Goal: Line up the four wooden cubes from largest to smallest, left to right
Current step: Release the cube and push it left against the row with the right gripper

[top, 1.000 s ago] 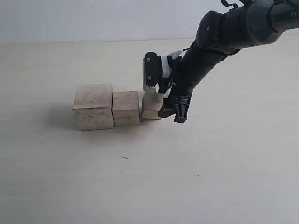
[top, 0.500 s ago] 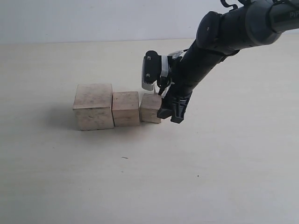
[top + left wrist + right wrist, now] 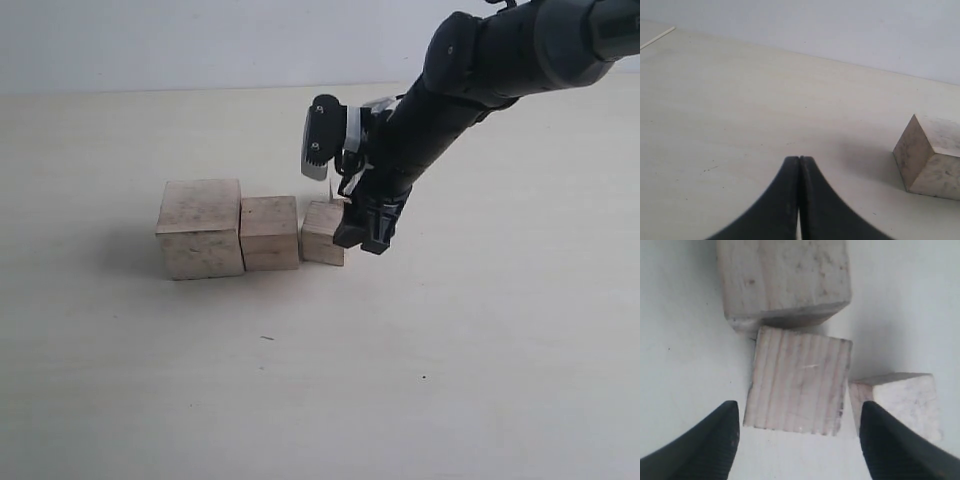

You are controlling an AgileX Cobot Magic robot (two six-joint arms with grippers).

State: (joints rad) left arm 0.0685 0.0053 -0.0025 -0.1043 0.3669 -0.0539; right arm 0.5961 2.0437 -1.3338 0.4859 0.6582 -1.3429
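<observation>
Three wooden cubes stand in a row touching: the largest cube (image 3: 200,228) on the left, the medium cube (image 3: 270,232) (image 3: 785,280), then the third cube (image 3: 323,232) (image 3: 799,385). The smallest cube (image 3: 897,400) sits beside the third one; in the exterior view the arm hides it. My right gripper (image 3: 365,230) (image 3: 798,415) is open just right of the third cube, holding nothing. My left gripper (image 3: 799,159) is shut and empty over bare table, with one cube (image 3: 930,160) off to its side.
The pale table (image 3: 300,380) stretches around the row. The black right arm (image 3: 470,80) reaches in from the upper right. A pale wall (image 3: 200,40) stands behind the table.
The third cube, tilted in the right gripper a second ago, now rests flat against the medium cube. The right gripper has let it go and drawn back slightly upward.
</observation>
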